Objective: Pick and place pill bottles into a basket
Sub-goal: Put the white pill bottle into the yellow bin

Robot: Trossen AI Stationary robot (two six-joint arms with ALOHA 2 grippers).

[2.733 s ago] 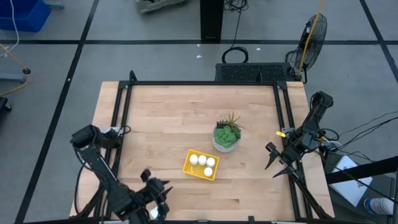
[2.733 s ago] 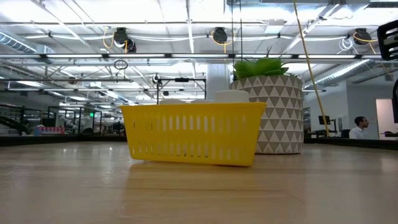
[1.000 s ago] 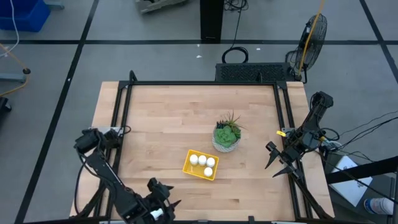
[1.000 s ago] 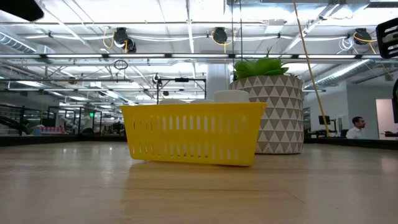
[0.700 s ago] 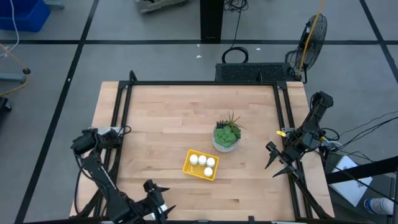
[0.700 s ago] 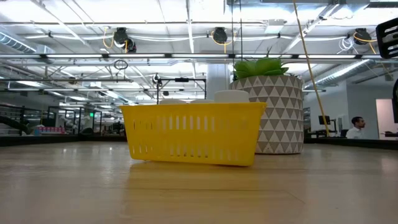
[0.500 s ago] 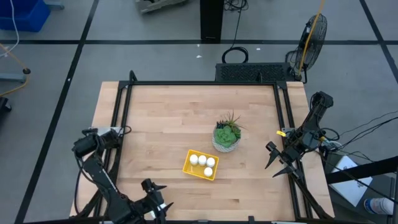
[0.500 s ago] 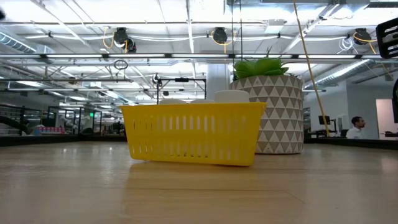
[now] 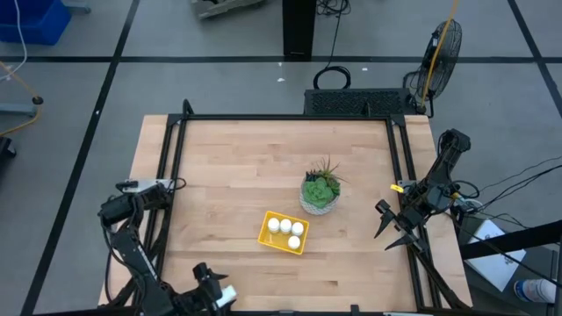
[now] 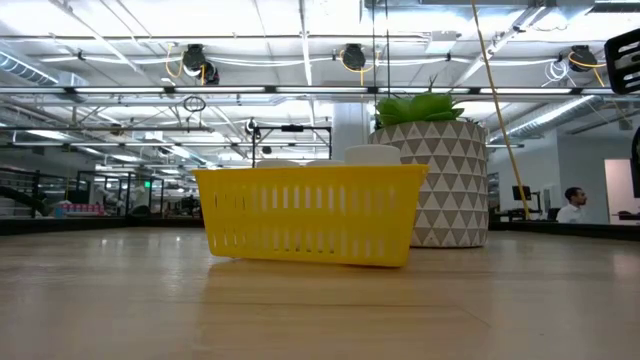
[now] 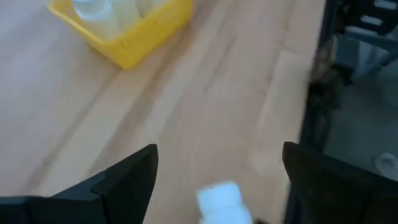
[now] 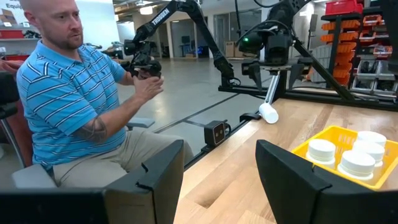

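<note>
Four pill bottles (image 9: 285, 229) stand in the basket (image 9: 266, 235), near the table (image 9: 237, 167)'s middle, beside the plant pot (image 9: 320, 195). A fifth bottle (image 12: 270, 113) is below the left gripper (image 9: 209, 294)'s open jaws at the near-left edge. The right gripper (image 9: 387, 230) waits at the right edge, jaws spread, holding nothing. Open table lies between.
</note>
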